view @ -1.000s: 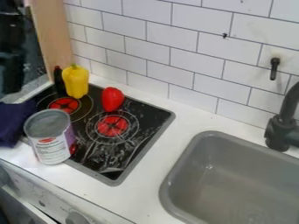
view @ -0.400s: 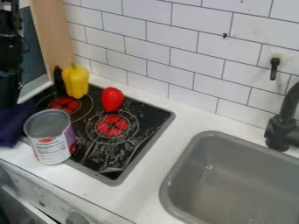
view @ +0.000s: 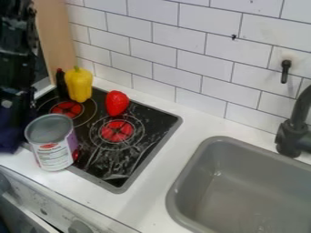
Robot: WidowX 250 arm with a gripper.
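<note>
The can (view: 56, 152) stands at the cooktop's (view: 138, 157) left edge, near the gripper (view: 18, 98) (open or closed, I cannot tell). Farther back are a yellow pepper (view: 79, 85) and, right of it, a red toy fruit (view: 117, 103); the sink (view: 209, 152) lies right.

A toy kitchen, shown by its black stovetop (view: 148, 132), grey sink (view: 209, 141) and tiled wall (view: 158, 59).

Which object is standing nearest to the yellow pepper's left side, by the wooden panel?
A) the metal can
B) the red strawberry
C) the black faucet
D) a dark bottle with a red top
D: the dark bottle with the red top stands right beside the yellow pepper, on its left in the picture.
</note>
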